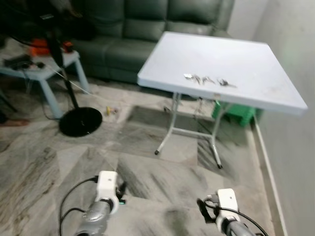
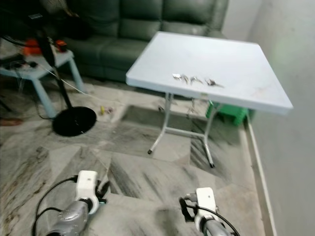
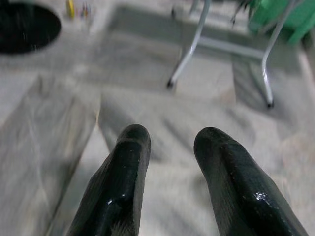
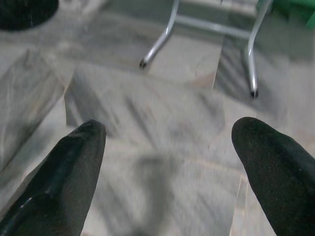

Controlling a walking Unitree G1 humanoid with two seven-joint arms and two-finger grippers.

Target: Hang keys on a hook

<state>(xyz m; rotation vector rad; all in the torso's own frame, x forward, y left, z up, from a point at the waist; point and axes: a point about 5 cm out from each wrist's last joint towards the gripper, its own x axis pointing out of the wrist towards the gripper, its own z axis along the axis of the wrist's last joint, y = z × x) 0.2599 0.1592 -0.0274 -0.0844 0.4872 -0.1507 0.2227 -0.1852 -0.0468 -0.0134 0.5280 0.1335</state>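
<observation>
Keys: bunch of keys flat on white folding table, near the tabletop's front edge, about midway along it.
Left gripper: left gripper low over the marble floor, well short of the table; fingers a narrow gap apart, nothing between them.
Right gripper: right gripper also low over the floor, fingers spread wide, nothing held.
Table legs: white metal legs on the floor; green stool behind them by the wall.
Background: dark green sofa behind the table; black fan base and small light-blue side table to the left.
</observation>
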